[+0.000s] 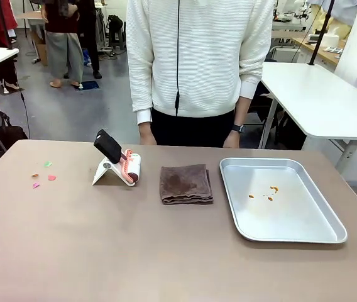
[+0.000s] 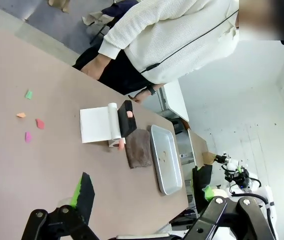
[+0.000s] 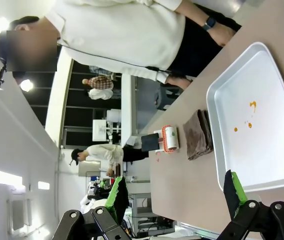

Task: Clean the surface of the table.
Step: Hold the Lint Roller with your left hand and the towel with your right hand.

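The brown-taupe bench [image 1: 103, 251] spreads wide across the front view, and a folded brown cloth [image 1: 186, 184] lies near the middle of its far half. Just left of the cloth stands a lint roller [image 1: 126, 165] on a white stand, its black handle tilted up and away from the cloth. Farther left of the cloth, well apart from it, a few small coloured scraps [image 1: 51, 177] in green, orange and pink are scattered on the bench top. Just right of the cloth, not touching it, sits a shiny metal tray [image 1: 298, 214] with some orange crumbs [image 1: 273, 188] on its floor. Behind the cloth, at the far edge of the bench, stands a person [image 1: 197, 56] in a white ribbed sweater, arms hanging down, a watch on one wrist. The left pincer [image 2: 144, 192] hangs above the bench, well away from the cloth, its fingers spread wide with nothing between them. The right pincer [image 3: 174, 192] is likewise spread wide and empty, high above the tray's side of the cloth.
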Available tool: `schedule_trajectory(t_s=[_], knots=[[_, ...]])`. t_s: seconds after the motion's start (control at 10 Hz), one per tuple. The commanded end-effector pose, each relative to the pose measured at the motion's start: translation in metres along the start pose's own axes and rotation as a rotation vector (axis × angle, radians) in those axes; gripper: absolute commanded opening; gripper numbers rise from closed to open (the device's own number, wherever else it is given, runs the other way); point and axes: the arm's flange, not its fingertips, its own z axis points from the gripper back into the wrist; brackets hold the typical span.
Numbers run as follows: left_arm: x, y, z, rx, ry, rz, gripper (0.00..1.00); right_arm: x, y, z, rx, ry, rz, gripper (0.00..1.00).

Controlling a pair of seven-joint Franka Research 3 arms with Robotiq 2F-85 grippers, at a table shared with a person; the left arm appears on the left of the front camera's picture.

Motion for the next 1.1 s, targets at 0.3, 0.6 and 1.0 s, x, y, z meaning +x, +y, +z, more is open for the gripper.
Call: schedule_trajectory(t_s=[0.3, 0.6, 1.0], knots=[[0.0, 0.002, 0.0, 0.001, -0.003, 0.002, 1.0, -0.001, -0.003, 0.002, -0.004, 0.001, -0.003, 1.0], [0.02, -0.039, -0.048, 0.107, 0.208, -0.162, 1.0, -0.007, 0.049, -0.074, -0.301, 0.095, 0.203, 1.0], [0.03, -0.076, -0.146, 0.211, 0.454, -0.304, 1.0, -0.025, 0.095, -0.206, -0.522, 0.353, 0.43, 1.0]])
